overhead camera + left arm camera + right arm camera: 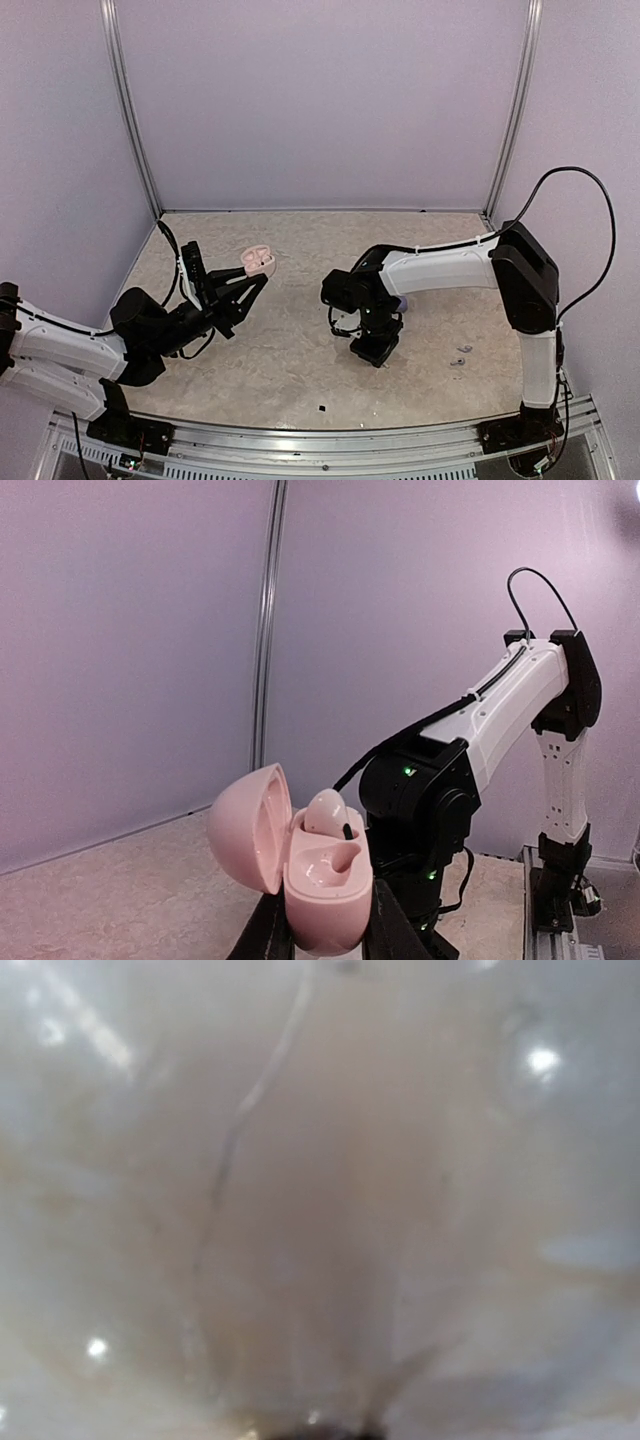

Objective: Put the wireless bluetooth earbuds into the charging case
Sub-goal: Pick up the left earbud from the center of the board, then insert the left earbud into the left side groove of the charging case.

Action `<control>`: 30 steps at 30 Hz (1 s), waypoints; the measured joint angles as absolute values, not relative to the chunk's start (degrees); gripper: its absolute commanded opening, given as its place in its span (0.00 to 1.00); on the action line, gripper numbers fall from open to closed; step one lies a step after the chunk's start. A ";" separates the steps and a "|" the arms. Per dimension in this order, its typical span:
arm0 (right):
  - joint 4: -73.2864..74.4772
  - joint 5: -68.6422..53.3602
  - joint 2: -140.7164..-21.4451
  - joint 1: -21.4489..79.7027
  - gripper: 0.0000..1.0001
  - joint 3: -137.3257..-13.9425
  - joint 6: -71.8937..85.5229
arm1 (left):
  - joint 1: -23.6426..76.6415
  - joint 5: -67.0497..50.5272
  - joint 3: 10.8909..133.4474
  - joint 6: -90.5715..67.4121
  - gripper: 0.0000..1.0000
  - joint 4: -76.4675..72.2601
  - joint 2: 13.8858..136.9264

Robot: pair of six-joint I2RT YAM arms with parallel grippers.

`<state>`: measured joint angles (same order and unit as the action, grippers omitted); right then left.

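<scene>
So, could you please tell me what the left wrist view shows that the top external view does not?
Only the left wrist view shows the inside of the charging case up close: one earbud seated in a socket, the other socket empty. Only the top external view shows the right gripper pointing down at the table and two tiny pale specks beside that arm, too small to identify. Both show the open pink case held by the left gripper and the right arm.
</scene>
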<state>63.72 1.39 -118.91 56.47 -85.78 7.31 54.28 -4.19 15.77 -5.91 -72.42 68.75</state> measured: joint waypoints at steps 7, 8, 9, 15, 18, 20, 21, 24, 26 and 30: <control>56.36 3.55 -113.51 56.27 0.07 -85.45 7.27 | 53.58 -4.29 15.77 -6.11 0.02 -72.84 69.25; 54.63 3.84 -111.59 56.23 0.07 -85.06 7.16 | 53.25 -4.36 15.77 -6.28 0.02 -73.19 69.63; 52.40 4.21 -109.19 56.18 0.07 -84.36 7.03 | 52.88 -4.51 15.77 -6.52 0.02 -73.65 70.17; 38.85 5.58 -93.08 56.10 0.09 -78.43 5.06 | 52.05 -6.17 15.94 -7.22 0.02 -75.07 73.28; 31.77 4.56 -86.43 56.10 0.12 -74.39 2.76 | 51.75 -7.60 16.56 -7.14 0.02 -75.22 74.37; 26.94 1.80 -81.76 56.07 0.13 -71.20 0.56 | 51.44 -8.71 17.15 -6.83 0.02 -75.24 74.91; 24.80 0.19 -79.70 56.07 0.13 -70.00 -0.54 | 51.35 -9.43 17.56 -6.55 0.02 -75.31 75.24; 18.63 -5.06 -74.37 56.07 0.11 -67.48 -3.53 | 51.16 -12.51 18.68 -5.67 0.02 -75.35 76.12; 14.98 -8.19 -71.83 56.18 0.11 -67.22 -5.45 | 51.09 -14.74 19.33 -5.28 0.02 -75.31 76.62; 10.17 -12.27 -70.17 57.19 0.11 -67.55 -8.91 | 51.07 -19.25 21.06 -5.08 0.02 -75.18 78.04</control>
<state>10.17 -12.27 -70.17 57.19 -67.55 -8.91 51.07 -19.25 21.06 -5.08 -75.18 78.04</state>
